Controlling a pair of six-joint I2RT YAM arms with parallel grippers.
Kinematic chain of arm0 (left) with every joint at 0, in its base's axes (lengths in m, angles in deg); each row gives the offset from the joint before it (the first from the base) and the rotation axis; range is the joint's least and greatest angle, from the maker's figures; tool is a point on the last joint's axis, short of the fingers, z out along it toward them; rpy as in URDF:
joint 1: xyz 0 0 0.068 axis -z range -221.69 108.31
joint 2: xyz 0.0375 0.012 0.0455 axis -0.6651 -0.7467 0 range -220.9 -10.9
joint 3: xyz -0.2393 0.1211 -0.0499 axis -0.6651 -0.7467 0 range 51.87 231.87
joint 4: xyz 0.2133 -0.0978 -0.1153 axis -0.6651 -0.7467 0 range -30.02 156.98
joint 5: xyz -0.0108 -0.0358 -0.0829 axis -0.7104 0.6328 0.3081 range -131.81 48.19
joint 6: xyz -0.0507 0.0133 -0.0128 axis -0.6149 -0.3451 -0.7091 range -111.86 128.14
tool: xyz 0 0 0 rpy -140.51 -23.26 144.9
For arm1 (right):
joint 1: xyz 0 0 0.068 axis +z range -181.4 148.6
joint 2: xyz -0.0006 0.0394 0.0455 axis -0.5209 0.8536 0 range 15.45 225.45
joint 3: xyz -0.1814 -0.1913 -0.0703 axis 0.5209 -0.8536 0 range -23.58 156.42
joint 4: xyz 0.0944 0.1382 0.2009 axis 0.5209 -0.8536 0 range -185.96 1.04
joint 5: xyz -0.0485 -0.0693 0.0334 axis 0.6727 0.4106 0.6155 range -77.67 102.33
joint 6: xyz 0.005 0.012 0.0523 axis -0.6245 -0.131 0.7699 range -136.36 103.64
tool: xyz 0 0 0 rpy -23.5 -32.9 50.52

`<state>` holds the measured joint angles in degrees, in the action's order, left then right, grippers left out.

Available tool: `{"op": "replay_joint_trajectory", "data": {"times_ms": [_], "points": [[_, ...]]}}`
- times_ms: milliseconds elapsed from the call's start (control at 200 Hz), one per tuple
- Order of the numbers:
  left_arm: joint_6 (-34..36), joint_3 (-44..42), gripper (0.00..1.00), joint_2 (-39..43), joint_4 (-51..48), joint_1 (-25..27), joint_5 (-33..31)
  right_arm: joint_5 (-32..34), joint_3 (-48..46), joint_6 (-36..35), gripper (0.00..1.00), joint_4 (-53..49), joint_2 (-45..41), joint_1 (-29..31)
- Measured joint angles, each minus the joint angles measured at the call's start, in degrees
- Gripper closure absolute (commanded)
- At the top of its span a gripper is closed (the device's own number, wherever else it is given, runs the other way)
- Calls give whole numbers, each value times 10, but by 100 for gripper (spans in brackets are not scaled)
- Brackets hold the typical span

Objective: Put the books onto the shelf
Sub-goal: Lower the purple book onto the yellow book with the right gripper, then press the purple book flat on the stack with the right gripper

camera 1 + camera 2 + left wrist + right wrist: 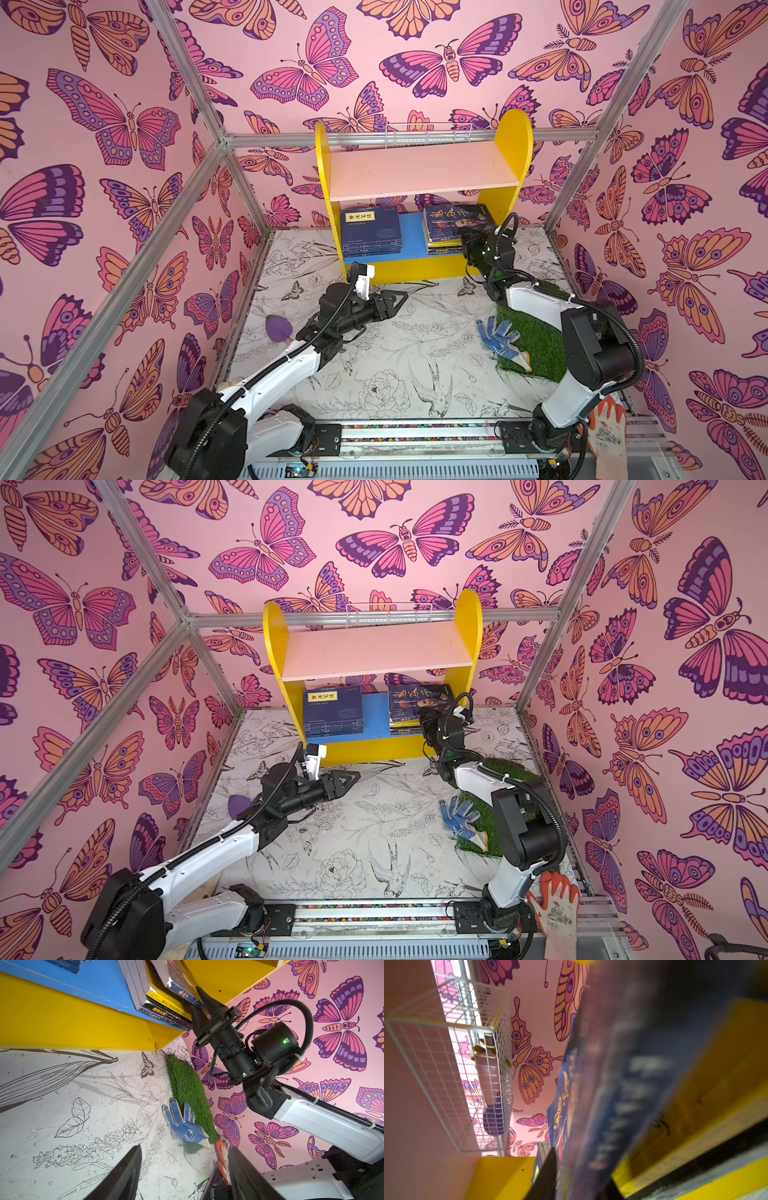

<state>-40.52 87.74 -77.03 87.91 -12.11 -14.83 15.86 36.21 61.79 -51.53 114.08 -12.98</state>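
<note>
The right fingers straddle the near corner of the top book, one above and one below; whether they pinch it I cannot tell. That dark, portrait-covered book sits tilted on the right-hand stack, which rests on the blue lower board of the shelf. A navy stack lies on the same board, to the left. The left fingers are spread apart and empty above the tabletop, in front of the shelf. A blue dotted glove lies partly on a grass mat.

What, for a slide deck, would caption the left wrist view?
Right claw at the tilted top book on the blue shelf board.
</note>
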Motion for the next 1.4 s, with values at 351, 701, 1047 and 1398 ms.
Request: {"op": "replay_joint_trajectory", "data": {"times_ms": [351, 701, 1047, 1398], "points": [[-3, 0, 32, -2, 0, 0, 0, -19, 101, -6, 42, -265, -36, 0], [-5, -2, 32, -4, 0, 0, 0, -53, 128, -61, 43, -408, -49, -4], [-5, -4, 32, -4, 0, 0, 0, -87, 120, -146, 64, -455, -83, -4], [-8, -5, 32, -11, 0, 0, -3, -101, 121, -184, 98, -479, -86, -4]]}}
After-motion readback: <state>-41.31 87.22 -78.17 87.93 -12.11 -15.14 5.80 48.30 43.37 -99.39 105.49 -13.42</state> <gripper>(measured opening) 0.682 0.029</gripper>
